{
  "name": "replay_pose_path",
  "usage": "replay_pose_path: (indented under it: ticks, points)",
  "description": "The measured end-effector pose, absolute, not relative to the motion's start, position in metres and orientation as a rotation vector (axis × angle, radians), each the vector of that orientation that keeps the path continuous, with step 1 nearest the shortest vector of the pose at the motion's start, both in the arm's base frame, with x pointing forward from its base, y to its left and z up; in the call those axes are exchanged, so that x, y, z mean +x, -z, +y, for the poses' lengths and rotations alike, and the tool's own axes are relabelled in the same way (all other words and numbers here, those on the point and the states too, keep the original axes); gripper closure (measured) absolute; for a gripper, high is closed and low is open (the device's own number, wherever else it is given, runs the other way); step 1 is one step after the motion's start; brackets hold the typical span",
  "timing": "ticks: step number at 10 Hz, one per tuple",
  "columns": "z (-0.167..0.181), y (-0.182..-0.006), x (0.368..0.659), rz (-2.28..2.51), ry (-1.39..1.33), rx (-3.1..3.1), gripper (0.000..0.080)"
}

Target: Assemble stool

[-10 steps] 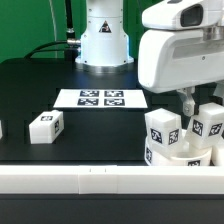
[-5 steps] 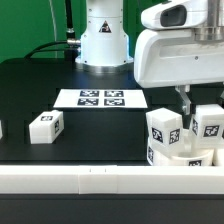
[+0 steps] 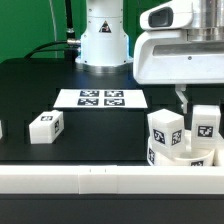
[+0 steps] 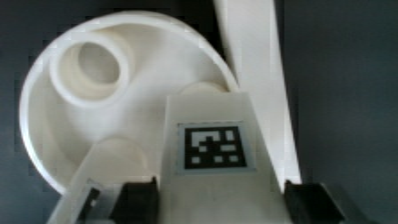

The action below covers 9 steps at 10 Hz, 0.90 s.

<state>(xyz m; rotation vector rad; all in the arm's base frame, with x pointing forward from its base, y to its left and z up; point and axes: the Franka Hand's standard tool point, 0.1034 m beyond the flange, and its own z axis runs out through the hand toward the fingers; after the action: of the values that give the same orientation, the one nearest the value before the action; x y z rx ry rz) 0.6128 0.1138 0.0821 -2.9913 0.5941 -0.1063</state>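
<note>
The white round seat (image 4: 71, 110) with a round hole lies under my gripper (image 4: 226, 200); in the exterior view the seat (image 3: 192, 158) sits at the right behind the front rail. Two white tagged legs stand on it. My gripper (image 3: 198, 106) is shut on the right leg (image 3: 205, 124), whose tag faces the wrist camera (image 4: 214, 145), with a dark finger (image 4: 139, 198) against each side. The other upright leg (image 3: 165, 135) stands beside it. A third leg (image 3: 45, 127) lies loose on the black table at the exterior view's left.
The marker board (image 3: 100, 98) lies flat at the table's middle. A long white rail (image 3: 80, 181) runs along the front edge and shows in the wrist view (image 4: 249, 40) beside the seat. The robot base (image 3: 104, 35) stands at the back. A white part (image 3: 2, 130) shows at the left edge.
The gripper body has turned in the exterior view. The right leg has turned with it. The seat and the other upright leg have shifted slightly right.
</note>
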Motion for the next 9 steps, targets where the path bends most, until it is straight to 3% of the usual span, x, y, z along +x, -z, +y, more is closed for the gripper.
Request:
replay_pose_path:
  ticks: [9]
  points:
    - [0.1166, -0.0816, 0.6132, 1.586, 0.007, -2.529, 0.0462]
